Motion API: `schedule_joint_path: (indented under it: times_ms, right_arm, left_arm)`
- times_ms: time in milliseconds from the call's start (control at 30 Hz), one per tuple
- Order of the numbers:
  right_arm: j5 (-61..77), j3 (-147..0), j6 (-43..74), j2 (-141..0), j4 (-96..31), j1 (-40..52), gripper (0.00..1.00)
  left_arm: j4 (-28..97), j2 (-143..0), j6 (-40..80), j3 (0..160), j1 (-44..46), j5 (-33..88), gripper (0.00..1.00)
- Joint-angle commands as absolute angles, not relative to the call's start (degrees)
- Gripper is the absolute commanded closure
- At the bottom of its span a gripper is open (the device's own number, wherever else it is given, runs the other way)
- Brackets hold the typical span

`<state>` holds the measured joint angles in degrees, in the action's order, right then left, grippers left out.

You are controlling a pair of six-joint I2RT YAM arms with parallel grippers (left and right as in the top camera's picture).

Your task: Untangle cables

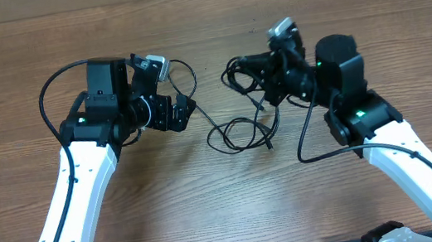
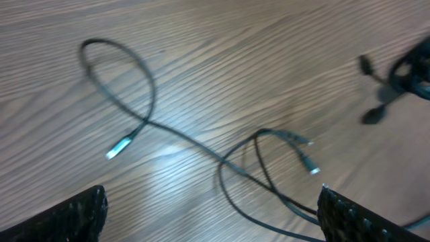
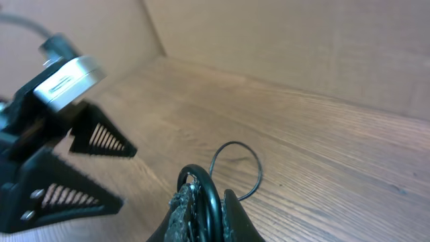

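Note:
The cables [image 1: 238,133] are thin black cords lying in loose loops on the wooden table between the two arms. One strand rises to my right gripper [image 1: 250,73], which is shut on a black cable loop [image 3: 209,198] held upright between its fingers. In the left wrist view the cables [image 2: 144,101] form a loop at upper left with a silver plug end [image 2: 119,146], and a second loop [image 2: 232,176] runs toward the right finger. My left gripper [image 2: 211,222] hangs wide open above the cords with nothing between its fingers [image 2: 74,218].
A cardboard-coloured wall [image 3: 302,47] stands behind the table in the right wrist view. The left gripper [image 3: 67,144] appears close by at the left of that view. The coiled cable held by the right gripper shows at the right edge of the left wrist view.

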<state>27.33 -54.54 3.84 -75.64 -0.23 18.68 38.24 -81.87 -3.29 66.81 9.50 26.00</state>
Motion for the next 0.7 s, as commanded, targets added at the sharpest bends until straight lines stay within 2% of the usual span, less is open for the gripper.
schedule_joint_path:
  times_ms: [0, 200, 333, 500, 667]
  right_arm:
    - [31.55, -55.35, 9.47, -75.22, 2.5, 16.91, 0.96]
    - [36.14, -55.35, 16.64, -75.22, 12.21, 15.29, 0.96]
    - [35.83, -55.35, 16.97, -75.22, 15.75, 15.25, 0.96]
    - [30.61, -55.35, 20.27, -75.22, 19.97, 15.25, 0.96]
    - [25.93, -55.35, 25.71, -75.22, 27.0, 15.25, 0.96]
  left_arm:
    - [36.97, -80.55, -1.65, 68.27, 9.39, 34.33, 0.0]
    - [33.12, -80.55, 1.34, 68.27, 9.39, 43.51, 0.0]
    - [29.98, -80.55, 4.82, 68.27, 9.34, 50.83, 0.01]
    - [23.66, -80.55, 11.73, 68.27, 9.32, 60.93, 0.01]
    - [16.14, -80.55, 19.77, 68.27, 9.34, 64.2, 0.0]
